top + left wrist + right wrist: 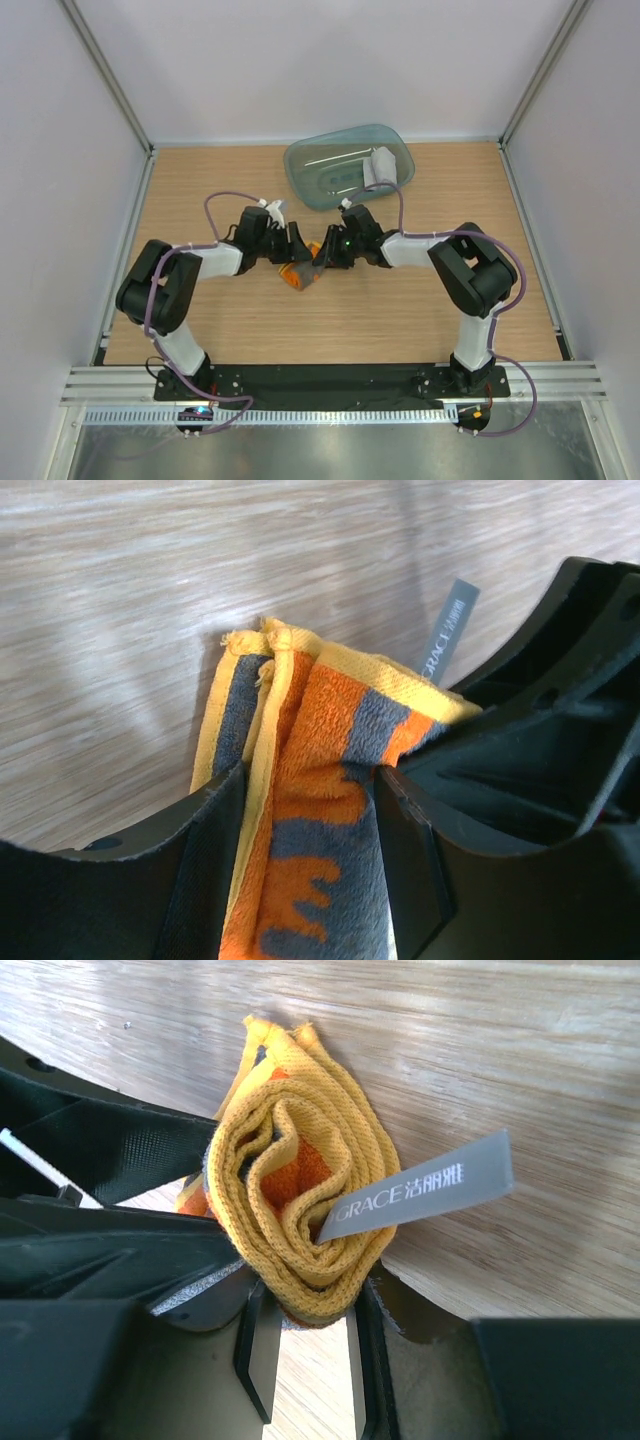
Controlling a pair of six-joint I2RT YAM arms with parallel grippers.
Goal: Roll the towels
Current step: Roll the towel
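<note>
arms (215, 260): black joints, white links | cables (230, 195): purple | left claw (310, 870), right claw (305, 1350): black

the yellow-orange towel (300, 1220) is fluffy terry cloth with a fine mesh-weave edge, its grey label (420, 1195) smooth satin ribbon, the table (400, 310) matt grained wood, the tray (320, 175) glossy translucent teal plastic, the left tool (305, 820) matt black plastic.

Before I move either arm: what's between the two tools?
The rolled yellow-orange towel, gripped by the right tool, with the left tool's fingers part open around it. The top view shows it; the right wrist view confirms the grip.
</note>
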